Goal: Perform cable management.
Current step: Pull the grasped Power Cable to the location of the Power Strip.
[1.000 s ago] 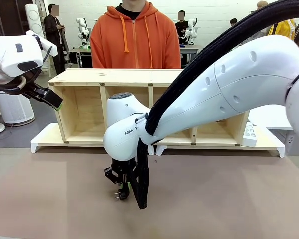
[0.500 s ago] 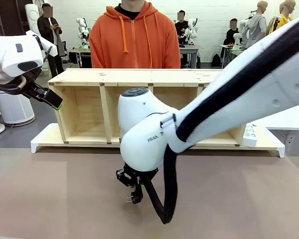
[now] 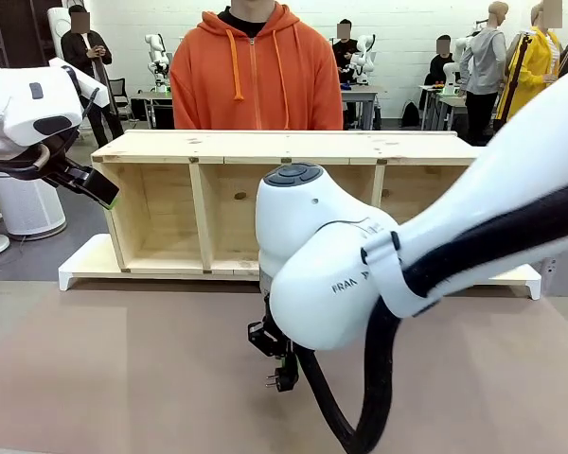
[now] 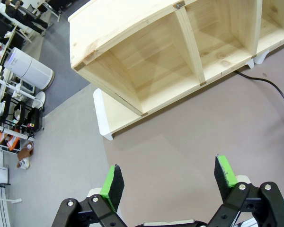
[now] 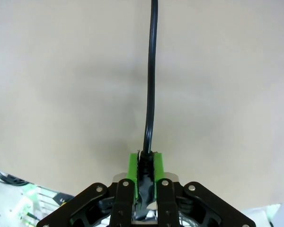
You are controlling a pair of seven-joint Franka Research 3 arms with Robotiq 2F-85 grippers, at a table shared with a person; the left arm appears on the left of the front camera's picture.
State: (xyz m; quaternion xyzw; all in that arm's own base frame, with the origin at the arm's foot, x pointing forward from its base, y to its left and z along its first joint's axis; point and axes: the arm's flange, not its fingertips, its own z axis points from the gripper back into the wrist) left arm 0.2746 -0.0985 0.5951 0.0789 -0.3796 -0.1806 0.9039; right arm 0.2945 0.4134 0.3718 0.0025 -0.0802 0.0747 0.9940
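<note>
slippage is the risk, since the right gripper (image 5: 145, 168), pads pinched narrow on the plug end of the cable (image 5: 152, 71) just above the table (image 5: 61, 71), could lose it if the cord snags at the wooden shelf (image 4: 191, 52), while the left gripper (image 4: 168, 176) hangs wide and empty.
</note>
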